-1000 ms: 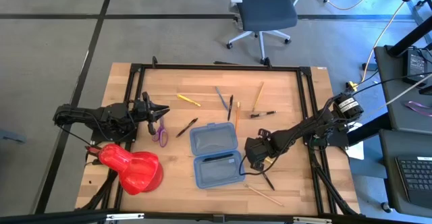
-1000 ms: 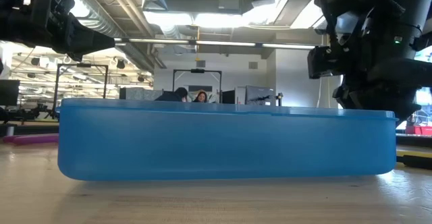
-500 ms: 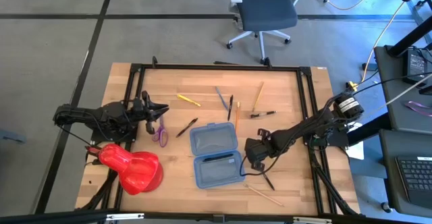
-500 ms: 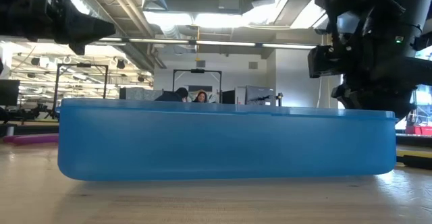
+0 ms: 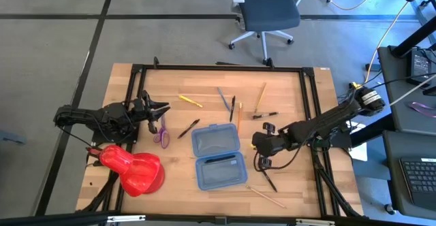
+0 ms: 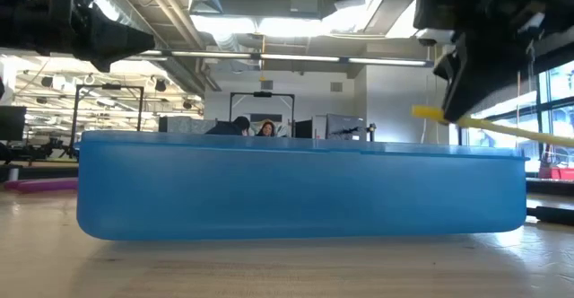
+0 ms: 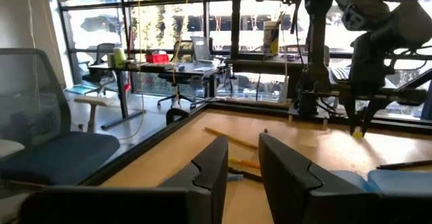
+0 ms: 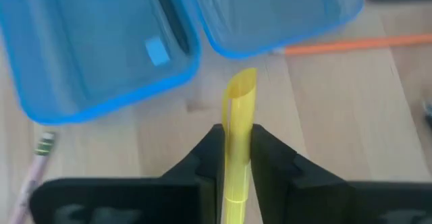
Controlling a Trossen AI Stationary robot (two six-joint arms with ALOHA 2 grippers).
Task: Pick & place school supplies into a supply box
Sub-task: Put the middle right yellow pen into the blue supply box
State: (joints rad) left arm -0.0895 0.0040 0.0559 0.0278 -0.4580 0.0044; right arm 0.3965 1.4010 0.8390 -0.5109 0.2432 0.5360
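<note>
right gripper (image 8: 236, 158) has a yellow pen (image 8: 237, 126) pinched between its fingers, just beside the open blue box (image 5: 218, 156).

from above i can barely find that pen under the arm; my right wrist view shows it plainly, fingers clamped on its sides, its long axis running straight out toward the box's two halves, and the low view shows it tilted above the table beyond the box wall. one black pen lies inside the box. outside it i count one pair of purple scissors (image 5: 162, 135), an orange pen (image 8: 341, 45) and several more pens and pencils loose on the table (image 5: 293, 192). left gripper (image 7: 243, 177) hovers by the scissors with a narrow gap between its fingers, holding nothing. one red blob (image 5: 133, 169) sits near it.
</note>
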